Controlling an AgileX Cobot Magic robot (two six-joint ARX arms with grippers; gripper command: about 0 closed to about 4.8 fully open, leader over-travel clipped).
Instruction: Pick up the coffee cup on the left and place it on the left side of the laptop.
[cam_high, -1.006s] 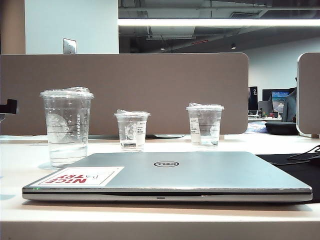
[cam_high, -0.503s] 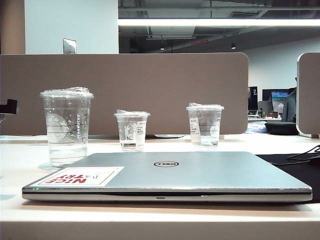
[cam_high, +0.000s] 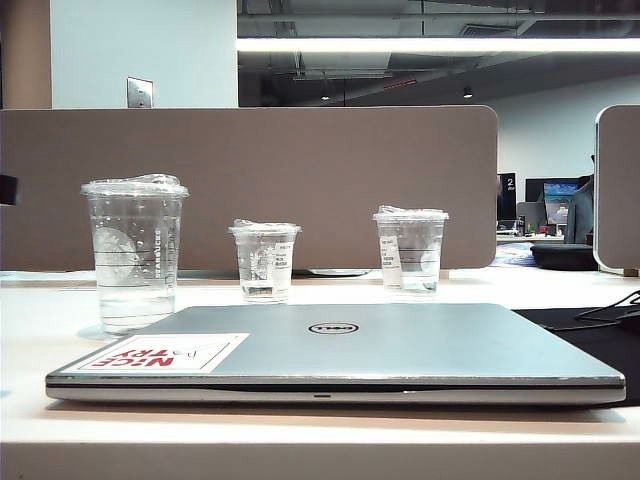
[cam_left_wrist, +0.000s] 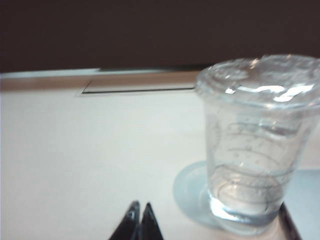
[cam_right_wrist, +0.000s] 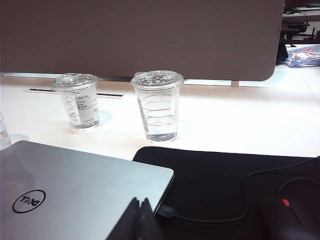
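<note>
White desk (cam_high: 40, 330) against brown partition, left end effector (cam_left_wrist: 140, 220) clenched empty, just beside coffee cup (cam_left_wrist: 257, 140), cup at left of exterior frame, beside laptop (cam_high: 380, 345) back-left corner, right end effector (cam_right_wrist: 140, 217) clenched short of laptop edge.

short cup (cam_high: 264, 262): upright, mid-table, white label | medium cup (cam_high: 410, 250): upright, further right | black mat (cam_right_wrist: 235, 190): flat, cable across it | grey partition (cam_high: 300, 180): behind both cups
</note>
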